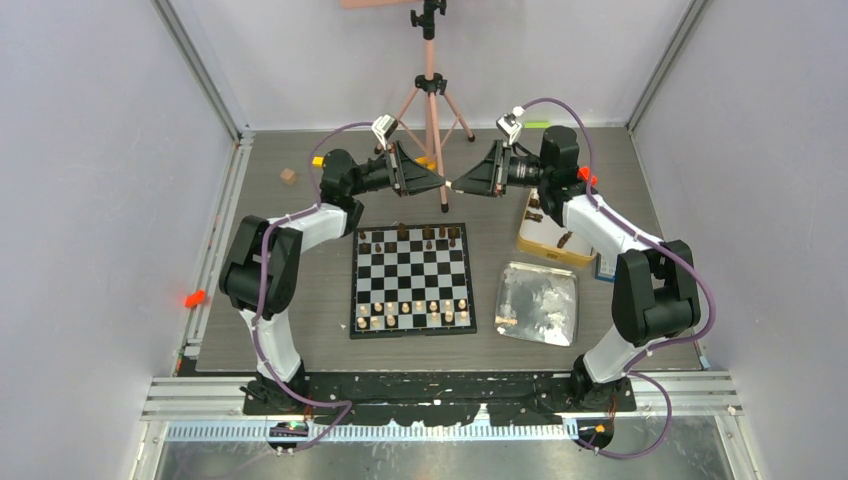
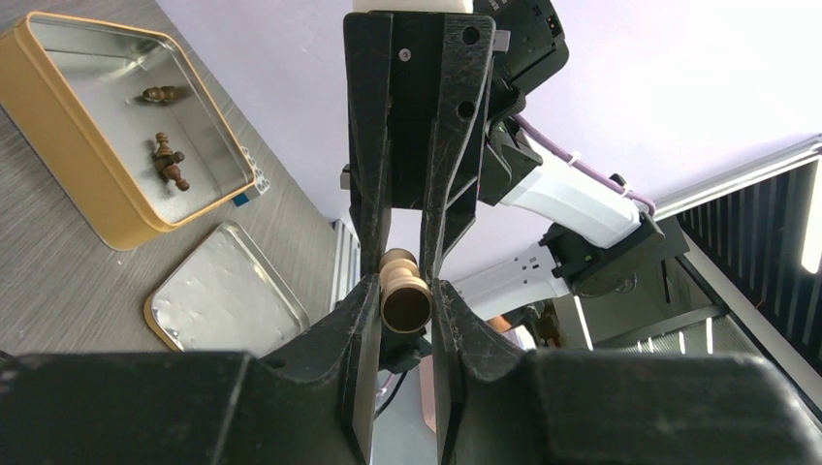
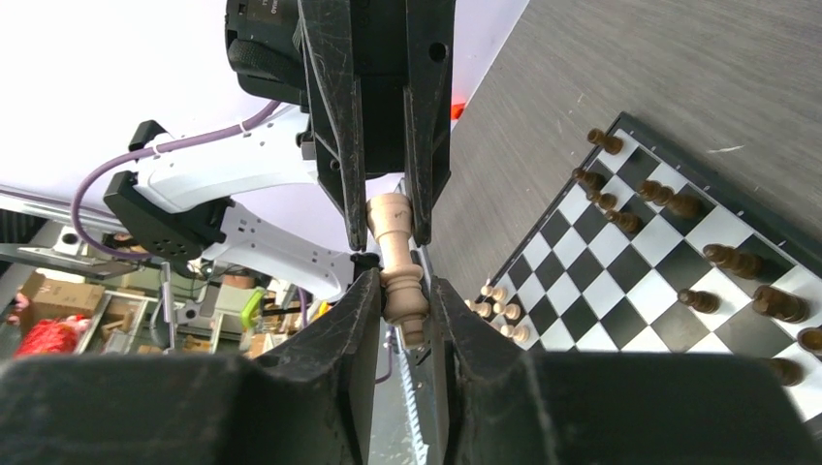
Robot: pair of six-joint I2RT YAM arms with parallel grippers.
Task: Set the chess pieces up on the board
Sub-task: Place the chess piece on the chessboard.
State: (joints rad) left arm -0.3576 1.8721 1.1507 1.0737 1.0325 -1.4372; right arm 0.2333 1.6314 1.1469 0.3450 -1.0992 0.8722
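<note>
A light tan chess piece (image 1: 451, 185) hangs in the air beyond the board's far edge, between both grippers, which meet tip to tip. My left gripper (image 2: 404, 291) is shut on its round base (image 2: 405, 305). My right gripper (image 3: 401, 286) is shut on its collar end (image 3: 402, 289). The board (image 1: 412, 275) lies below and nearer. Dark chess pieces (image 1: 403, 232) stand along its far rows. Light chess pieces (image 1: 415, 312) fill its two near rows. At least three more dark pieces (image 2: 171, 163) lie in the gold-rimmed tin (image 2: 58, 165).
A silver tray (image 1: 540, 300) lies right of the board with a small light piece (image 1: 506, 320) at its left edge. The gold-rimmed tin (image 1: 545, 255) sits behind the tray. A tripod (image 1: 431, 100) stands just behind the grippers. Toy blocks (image 1: 288, 176) lie far left.
</note>
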